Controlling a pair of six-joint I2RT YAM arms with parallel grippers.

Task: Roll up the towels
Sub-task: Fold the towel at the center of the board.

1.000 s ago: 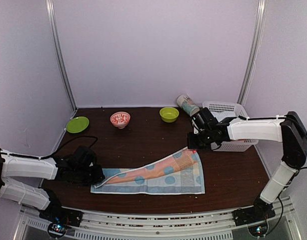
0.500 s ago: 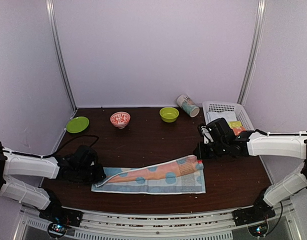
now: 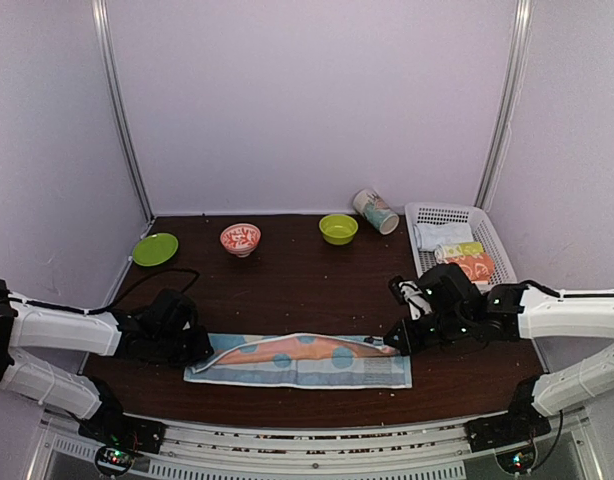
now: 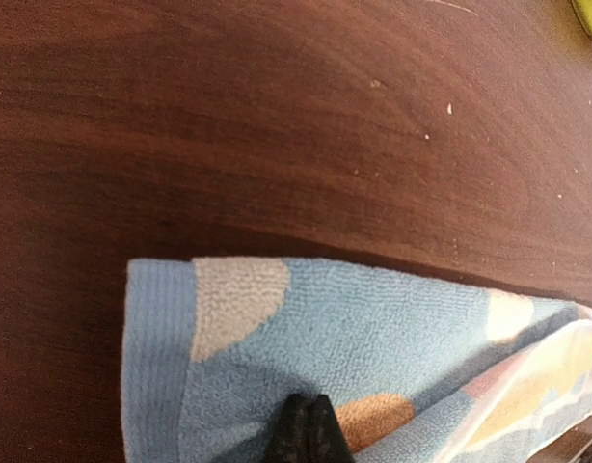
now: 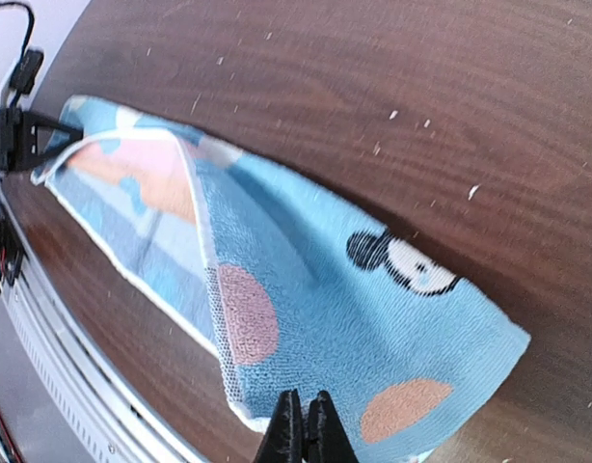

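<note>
Swung from 2 o'clock down to 4 o'clock over the last second: right gripper [image 3: 395,343], bringing along the lifted corner of the light blue towel [image 3: 297,368]. Now being folded over into a long flat strip at 6 o'clock, along the near edge of the table [image 3: 287,290]. Clamped tight on the towel's right end. Left gripper [image 3: 199,350] at 8 o'clock, likewise pinched closed on the towel's left edge. Orange towel [image 3: 474,268] lying in the white basket [image 3: 449,209] at 2 o'clock.
</note>
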